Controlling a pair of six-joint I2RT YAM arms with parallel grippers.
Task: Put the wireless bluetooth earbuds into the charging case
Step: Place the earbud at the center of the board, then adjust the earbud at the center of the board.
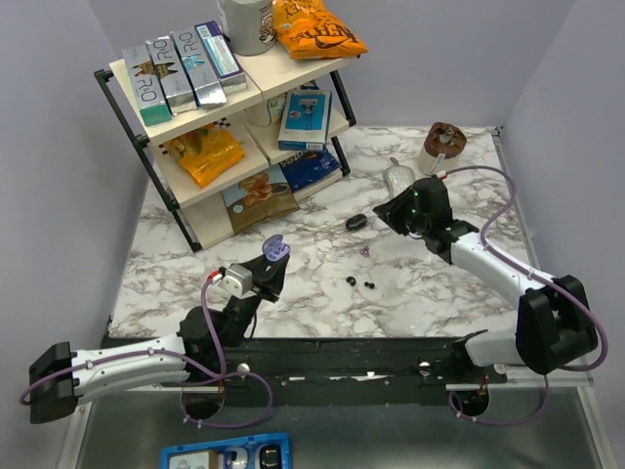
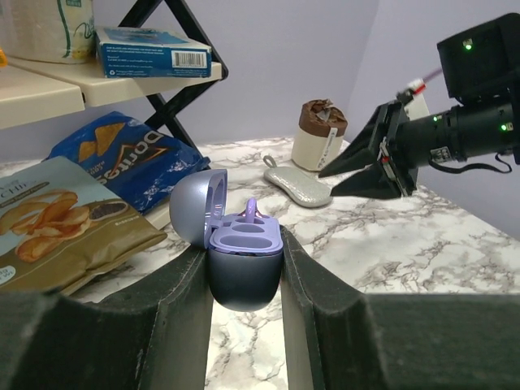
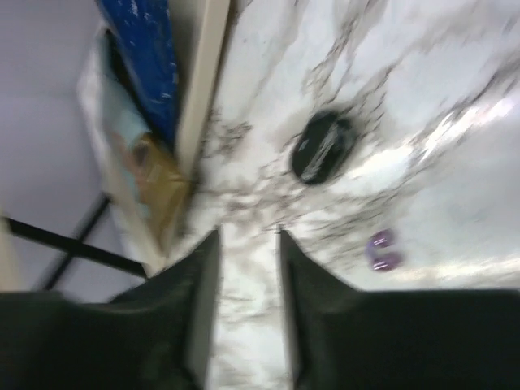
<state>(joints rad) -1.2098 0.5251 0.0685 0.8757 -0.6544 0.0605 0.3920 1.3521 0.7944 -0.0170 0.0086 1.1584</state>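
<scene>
Above veined marble tabletop (image 1: 410, 293), left claw (image 2: 244, 248) pinching smooth rounded lilac charging case (image 2: 244, 280), right claw (image 3: 248, 236) spread.

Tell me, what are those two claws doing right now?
Left gripper shut on open charging case. Right gripper open, empty. Purple earbud loose on table.

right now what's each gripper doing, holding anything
Left gripper: closed on the open charging case.
Right gripper: open, holding nothing.
</scene>
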